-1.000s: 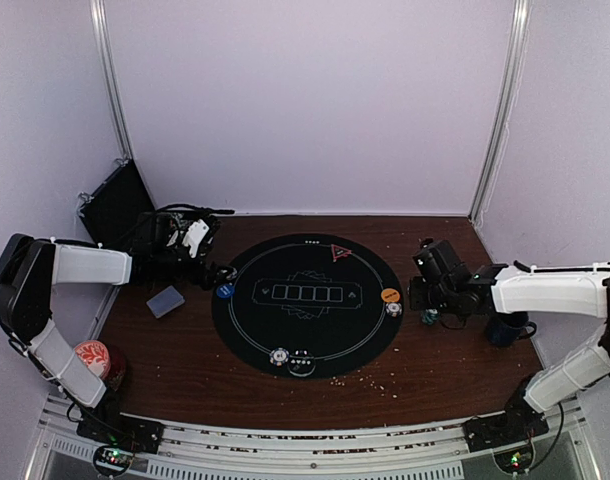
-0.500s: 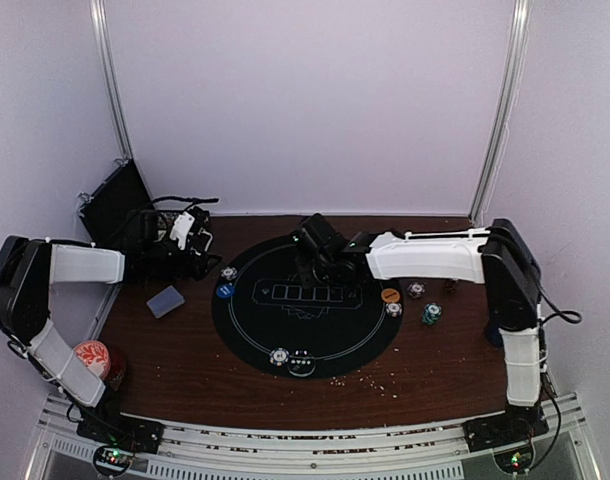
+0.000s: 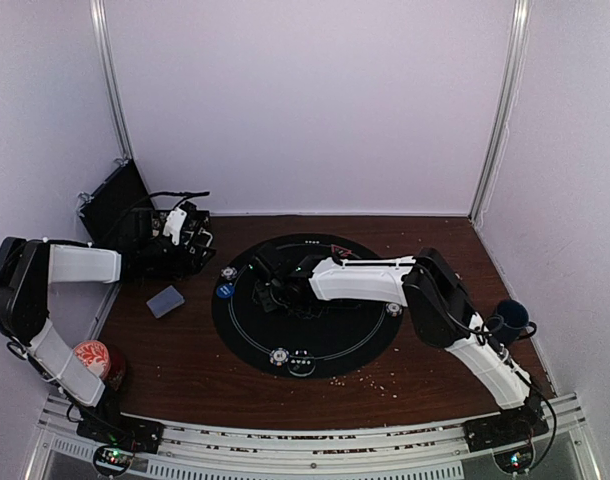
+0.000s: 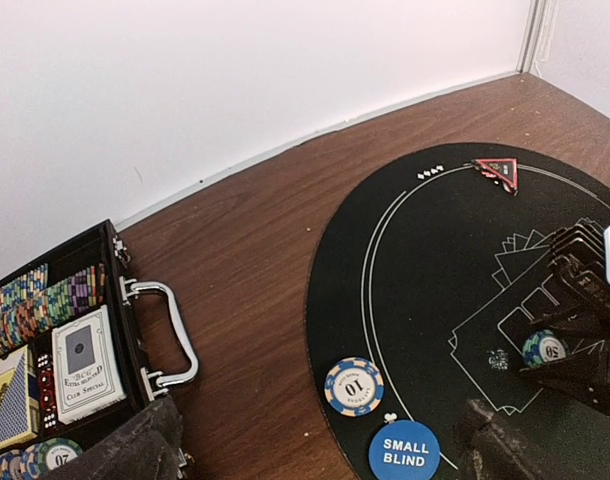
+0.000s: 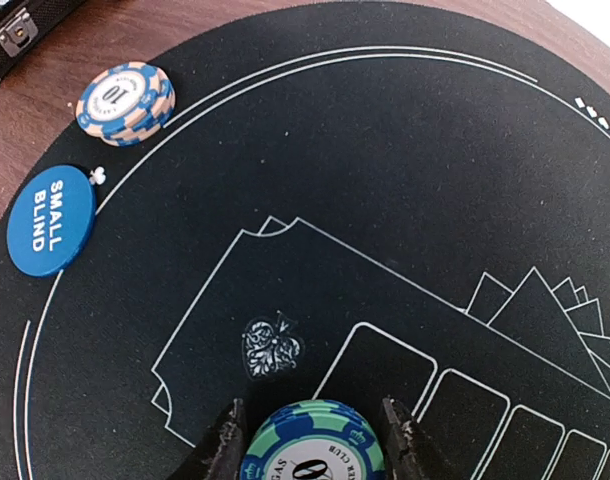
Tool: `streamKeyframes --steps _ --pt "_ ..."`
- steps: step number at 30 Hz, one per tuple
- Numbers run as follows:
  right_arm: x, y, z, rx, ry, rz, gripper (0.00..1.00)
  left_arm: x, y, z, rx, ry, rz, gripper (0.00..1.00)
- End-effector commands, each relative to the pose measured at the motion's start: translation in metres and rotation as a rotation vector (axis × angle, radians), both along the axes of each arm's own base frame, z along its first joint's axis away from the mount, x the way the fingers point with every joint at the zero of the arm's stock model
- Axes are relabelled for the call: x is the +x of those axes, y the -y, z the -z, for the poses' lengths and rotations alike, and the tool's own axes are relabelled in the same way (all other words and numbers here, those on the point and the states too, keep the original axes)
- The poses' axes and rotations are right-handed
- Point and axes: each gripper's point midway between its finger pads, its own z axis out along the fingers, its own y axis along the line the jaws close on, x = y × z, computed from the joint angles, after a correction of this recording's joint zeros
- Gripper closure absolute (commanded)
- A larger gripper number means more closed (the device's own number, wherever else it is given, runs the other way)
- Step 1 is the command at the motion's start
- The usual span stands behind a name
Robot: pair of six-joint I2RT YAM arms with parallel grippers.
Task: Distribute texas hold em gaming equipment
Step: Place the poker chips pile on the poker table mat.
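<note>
the right gripper (image 5: 312, 446) is clamping a teal striped round poker chip (image 5: 313, 428) between its fingers, at nine o'clock on the round black mat (image 3: 330, 340). the left gripper (image 4: 320, 442) is gaping wide, empty.

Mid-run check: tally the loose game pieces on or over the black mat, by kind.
Poker chips: 4 (10 chip, near-edge chip, right-side chip, green chip in the right gripper)
Round buttons: 1 (blue SMALL BLIND button)
Triangle markers: 1 (red triangle)
Dark round piece, kind unclear: 1
Total: 7
Anything hidden under the right arm is not counted.
</note>
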Motion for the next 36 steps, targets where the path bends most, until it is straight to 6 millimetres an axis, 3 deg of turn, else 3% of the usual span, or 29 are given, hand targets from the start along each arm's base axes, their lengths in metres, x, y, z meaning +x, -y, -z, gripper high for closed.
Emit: streamKeyframes --steps 1,4,8,12,15,21,24,30,36 --pt "-0.004 -0.002 0.005 -0.024 -0.018 -0.034 0.51 0.003 -0.002 -0.011 -0.021 0.041 -0.005 0.02" --pt "-0.008 -0.001 0.006 -0.047 -0.019 -0.05 0.29 0.003 -0.001 -0.01 -0.022 0.037 0.002 0.02" --pt "-0.009 0.0 -0.022 -0.047 0.003 -0.061 0.01 0.001 0.002 -0.01 -0.022 0.035 0.025 0.02" --pt "-0.014 0.021 -0.08 -0.044 0.065 -0.03 0.0 -0.008 0.014 -0.015 -0.029 0.028 0.116 0.02" --pt "-0.021 0.062 -0.125 -0.038 0.15 0.04 0.0 -0.017 0.024 -0.021 -0.038 0.007 0.193 0.02" --pt "-0.054 0.136 -0.167 -0.003 0.22 0.107 0.0 -0.034 0.053 -0.023 0.019 -0.012 0.316 0.02" --pt "-0.068 0.174 -0.167 -0.055 0.242 0.148 0.0 -0.045 0.078 -0.018 0.071 -0.035 0.397 0.02" --pt "-0.093 0.229 -0.148 -0.133 0.258 0.191 0.0 -0.055 0.114 0.006 0.221 -0.102 0.515 0.02" --pt "-0.1 0.237 -0.149 -0.02 0.212 0.265 0.0 -0.05 0.122 0.022 0.281 -0.197 0.55 0.02"
